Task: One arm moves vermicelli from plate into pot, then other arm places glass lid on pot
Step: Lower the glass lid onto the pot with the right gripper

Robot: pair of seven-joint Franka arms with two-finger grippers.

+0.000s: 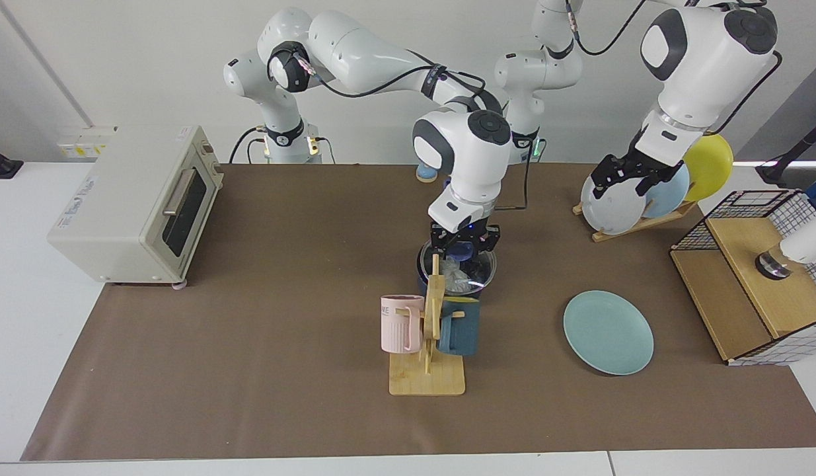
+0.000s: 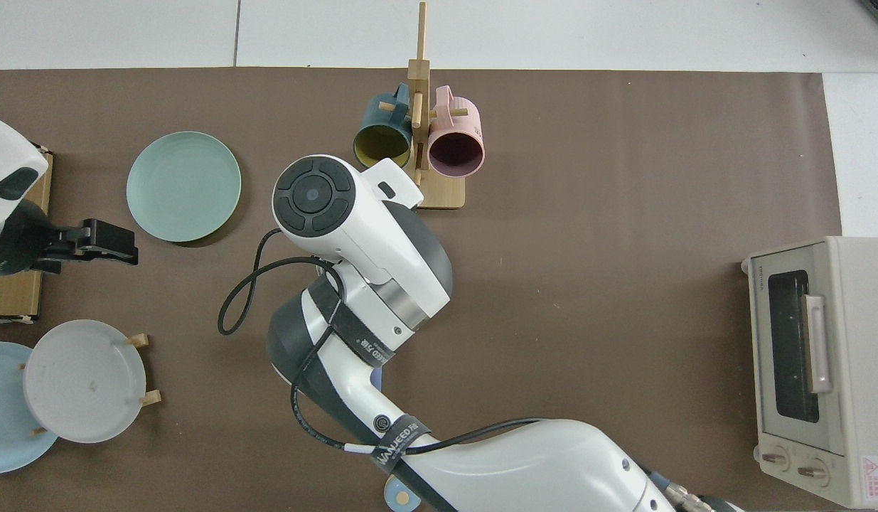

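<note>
My right gripper (image 1: 465, 246), showing a small blue light, is shut on the blue knob of the glass lid (image 1: 482, 271). The lid lies level over the mouth of the dark pot (image 1: 422, 277); I cannot tell if it rests on the rim. Through the glass the white vermicelli (image 1: 455, 277) shows inside the pot. In the top view the right arm hides the pot and lid. The teal plate (image 1: 608, 332) (image 2: 183, 186) lies bare near the front. My left gripper (image 1: 619, 188) (image 2: 122, 245) waits open and holding nothing, in front of the plate rack.
A wooden mug rack (image 1: 427, 380) with a pink and a dark blue mug stands just in front of the pot. A toaster oven (image 1: 137, 205) sits at the view's left. A plate rack (image 1: 635, 221) and a wire basket (image 1: 744, 205) stand at its right.
</note>
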